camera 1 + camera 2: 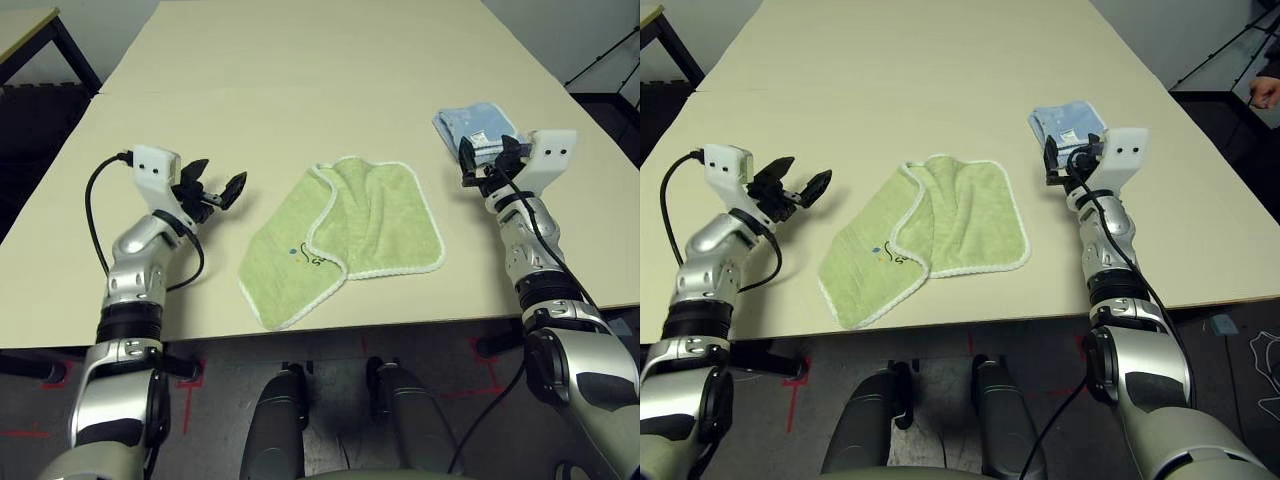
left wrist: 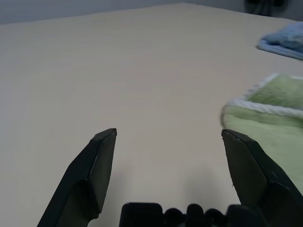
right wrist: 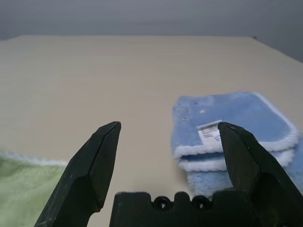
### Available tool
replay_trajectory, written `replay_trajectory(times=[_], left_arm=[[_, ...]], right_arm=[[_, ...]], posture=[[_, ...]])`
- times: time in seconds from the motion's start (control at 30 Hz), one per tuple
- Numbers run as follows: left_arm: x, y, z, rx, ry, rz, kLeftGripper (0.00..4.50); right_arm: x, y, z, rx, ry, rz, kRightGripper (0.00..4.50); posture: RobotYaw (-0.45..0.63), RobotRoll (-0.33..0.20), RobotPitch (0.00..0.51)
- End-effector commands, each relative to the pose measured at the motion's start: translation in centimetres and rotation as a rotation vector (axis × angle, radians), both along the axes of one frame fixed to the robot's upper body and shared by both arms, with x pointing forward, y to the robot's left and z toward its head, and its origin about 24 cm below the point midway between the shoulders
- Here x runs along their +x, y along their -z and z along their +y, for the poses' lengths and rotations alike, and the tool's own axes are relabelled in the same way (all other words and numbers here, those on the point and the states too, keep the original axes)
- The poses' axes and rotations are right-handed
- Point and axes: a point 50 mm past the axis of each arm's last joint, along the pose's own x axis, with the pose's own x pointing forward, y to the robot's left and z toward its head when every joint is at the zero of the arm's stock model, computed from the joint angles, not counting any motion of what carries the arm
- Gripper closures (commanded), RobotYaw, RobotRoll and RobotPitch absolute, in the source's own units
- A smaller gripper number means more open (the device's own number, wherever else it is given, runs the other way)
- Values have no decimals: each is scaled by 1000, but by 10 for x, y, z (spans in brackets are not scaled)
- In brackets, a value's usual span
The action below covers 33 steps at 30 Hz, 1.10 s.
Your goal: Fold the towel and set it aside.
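Observation:
The light green towel lies on the table near the front edge, partly folded, with one flap laid over the rest. White edging runs around it and a small dark mark shows near its middle. My left gripper hovers open to the left of the towel, clear of it, with nothing between its fingers. In the left wrist view the towel's edge lies beside one black finger. My right gripper stands open to the right of the towel, empty.
A smaller light blue folded towel with a white label lies just behind my right gripper. The beige table stretches far back. Its front edge runs just below the green towel. Dark floor and a second table corner lie at far left.

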Motion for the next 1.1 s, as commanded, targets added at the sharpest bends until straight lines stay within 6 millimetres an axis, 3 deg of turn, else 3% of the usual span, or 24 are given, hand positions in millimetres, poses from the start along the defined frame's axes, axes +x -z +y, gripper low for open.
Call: replay_trajectory(times=[0.03, 0.27, 0.57, 0.87, 1.1], left_arm=[[-5, 5, -12, 46, 145, 58, 0], [-14, 9, -28, 103, 285, 97, 0], [-18, -1, -42, 152, 396, 118, 0], [-18, -3, -48, 186, 432, 80, 0], [-21, 0, -51, 180, 437, 74, 0]], right_arm=[[7, -2, 5, -51, -110, 78, 36], [18, -7, 10, -222, -221, 257, 36], [28, -25, 24, -359, -328, 385, 36], [30, -28, 26, -401, -339, 489, 36], [29, -20, 26, -414, -337, 528, 36]], posture=[[36, 0, 167], [41, 0, 164], [55, 0, 163], [68, 0, 163], [76, 0, 166]])
